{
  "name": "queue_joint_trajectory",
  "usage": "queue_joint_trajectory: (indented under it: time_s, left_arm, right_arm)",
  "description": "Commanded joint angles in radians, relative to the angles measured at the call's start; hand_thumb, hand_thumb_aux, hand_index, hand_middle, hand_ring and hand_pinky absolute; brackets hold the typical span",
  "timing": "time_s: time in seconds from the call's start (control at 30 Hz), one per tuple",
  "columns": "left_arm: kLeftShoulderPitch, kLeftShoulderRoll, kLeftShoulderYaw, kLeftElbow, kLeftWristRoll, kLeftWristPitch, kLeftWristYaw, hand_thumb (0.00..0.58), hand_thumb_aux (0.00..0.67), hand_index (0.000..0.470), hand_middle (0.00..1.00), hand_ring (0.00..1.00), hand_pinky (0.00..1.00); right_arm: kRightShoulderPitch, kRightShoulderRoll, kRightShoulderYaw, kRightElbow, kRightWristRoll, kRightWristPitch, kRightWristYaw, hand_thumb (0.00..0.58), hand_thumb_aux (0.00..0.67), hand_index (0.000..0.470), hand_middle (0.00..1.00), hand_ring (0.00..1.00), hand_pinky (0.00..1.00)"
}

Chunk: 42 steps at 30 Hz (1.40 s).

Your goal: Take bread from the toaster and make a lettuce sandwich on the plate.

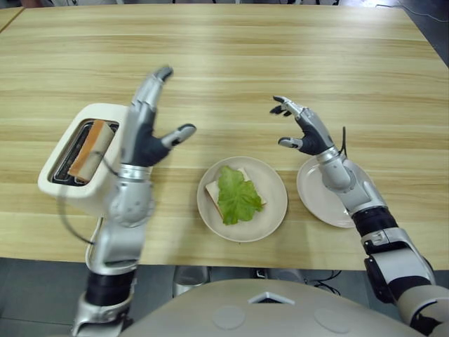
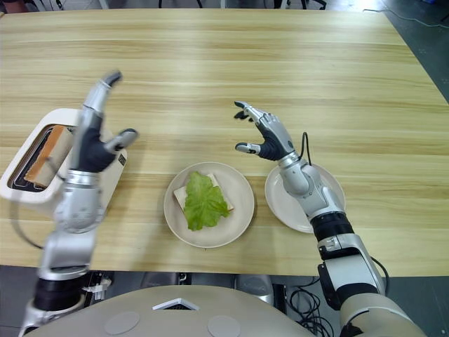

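Note:
A cream toaster [image 1: 74,182] stands at the left with one slice of bread [image 1: 90,149] sticking up from its slot. My left hand [image 1: 146,119] is raised just right of the toaster, open and empty. A beige plate [image 1: 275,203] in the middle holds a slice of bread [image 1: 211,190] with a green lettuce leaf [image 1: 237,196] on top. My right hand [image 1: 302,128] hovers open above the table, to the right of and beyond that plate, with nothing in it.
A second, bare plate [image 1: 317,198] lies at the right under my right forearm. The wooden table [image 1: 231,56] stretches far beyond the hands. The toaster's cable [image 1: 66,225] loops down over the front edge at the left.

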Motion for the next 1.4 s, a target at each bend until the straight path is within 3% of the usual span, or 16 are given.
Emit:
queue_joint_trajectory:
  time_s: [0.03, 0.13, 0.3, 0.57, 0.9, 0.93, 0.97, 1.0, 1.03, 1.07, 1.13, 1.27, 1.33, 1.4]
  left_arm:
    - [0.029, 0.118, 0.297, -0.028, -0.043, 0.063, -0.08, 0.0, 0.0, 0.0, 0.0, 0.0, 0.0]
    - [0.088, 0.189, 0.473, -0.021, -0.012, 0.114, -0.131, 0.0, 0.0, 0.0, 0.0, 0.0, 0.0]
    - [0.234, 0.29, 0.545, 0.093, 0.166, 0.18, -0.21, 0.0, 0.0, 0.0, 0.0, 0.0, 0.0]
    - [0.266, 0.327, 0.39, 0.13, 0.275, 0.201, -0.316, 0.0, 0.0, 0.0, 0.0, 0.0, 0.0]
    - [0.259, 0.374, 0.303, 0.211, 0.362, 0.218, -0.378, 0.0, 0.0, 0.0, 0.0, 0.0, 0.0]
    - [0.262, 0.376, 0.301, 0.217, 0.365, 0.222, -0.383, 0.066, 0.039, 0.027, 0.0, 0.0, 0.0]
    - [0.264, 0.376, 0.304, 0.22, 0.364, 0.225, -0.386, 0.366, 0.263, 0.18, 0.0, 0.0, 0.0]
    - [0.266, 0.376, 0.309, 0.223, 0.368, 0.23, -0.387, 0.48, 0.391, 0.269, 0.0, 0.0, 0.0]
    - [0.266, 0.377, 0.313, 0.224, 0.37, 0.234, -0.387, 0.521, 0.457, 0.314, 0.0, 0.0, 0.0]
    - [0.266, 0.376, 0.318, 0.226, 0.37, 0.238, -0.387, 0.535, 0.483, 0.332, 0.0, 0.0, 0.0]
    - [0.266, 0.377, 0.324, 0.23, 0.375, 0.246, -0.386, 0.516, 0.447, 0.307, 0.0, 0.0, 0.0]
    - [0.27, 0.37, 0.3, 0.227, 0.371, 0.239, -0.389, 0.523, 0.46, 0.316, 0.0, 0.0, 0.0]
    - [0.263, 0.365, 0.286, 0.219, 0.374, 0.232, -0.381, 0.554, 0.528, 0.363, 0.0, 0.0, 0.0]
    - [0.23, 0.364, 0.262, 0.207, 0.374, 0.192, -0.341, 0.58, 0.67, 0.46, 0.0, 0.0, 0.0]
  right_arm:
    - [0.034, 0.012, -0.005, -0.016, 0.001, 0.021, -0.003, 0.0, 0.0, 0.0, 0.0, 0.0, 0.0]
    - [0.049, 0.018, -0.009, -0.027, 0.004, 0.029, -0.002, 0.0, 0.0, 0.0, 0.0, 0.0, 0.0]
    - [0.058, 0.017, -0.017, -0.033, 0.009, 0.036, 0.0, 0.0, 0.0, 0.0, 0.0, 0.0, 0.0]
    - [0.048, 0.017, -0.012, -0.021, -0.013, 0.039, -0.006, 0.0, 0.0, 0.0, 0.0, 0.0, 0.0]
    - [0.053, 0.026, -0.009, -0.007, -0.018, 0.036, -0.011, 0.0, 0.0, 0.0, 0.0, 0.0, 0.0]
    - [0.053, 0.026, -0.009, -0.007, -0.018, 0.036, -0.011, 0.0, 0.0, 0.0, 0.0, 0.0, 0.0]
    - [0.053, 0.025, -0.009, -0.007, -0.019, 0.036, -0.011, 0.0, 0.0, 0.0, 0.0, 0.0, 0.0]
    - [0.054, 0.025, -0.01, -0.006, -0.019, 0.035, -0.011, 0.0, 0.0, 0.0, 0.0, 0.0, 0.0]
    - [0.056, 0.024, -0.01, -0.005, -0.019, 0.035, -0.012, 0.0, 0.0, 0.0, 0.0, 0.0, 0.0]
    - [0.057, 0.023, -0.01, -0.005, -0.019, 0.034, -0.012, 0.0, 0.0, 0.0, 0.0, 0.0, 0.0]
    - [0.06, 0.023, -0.01, -0.004, -0.019, 0.034, -0.013, 0.0, 0.0, 0.0, 0.0, 0.0, 0.0]
    - [0.063, 0.025, -0.008, 0.0, -0.02, 0.033, -0.015, 0.0, 0.0, 0.0, 0.0, 0.0, 0.0]
    - [0.062, 0.026, -0.006, 0.004, -0.02, 0.033, -0.016, 0.0, 0.0, 0.0, 0.0, 0.0, 0.0]
    - [0.062, 0.029, -0.003, 0.007, -0.022, 0.034, -0.017, 0.0, 0.0, 0.0, 0.0, 0.0, 0.0]
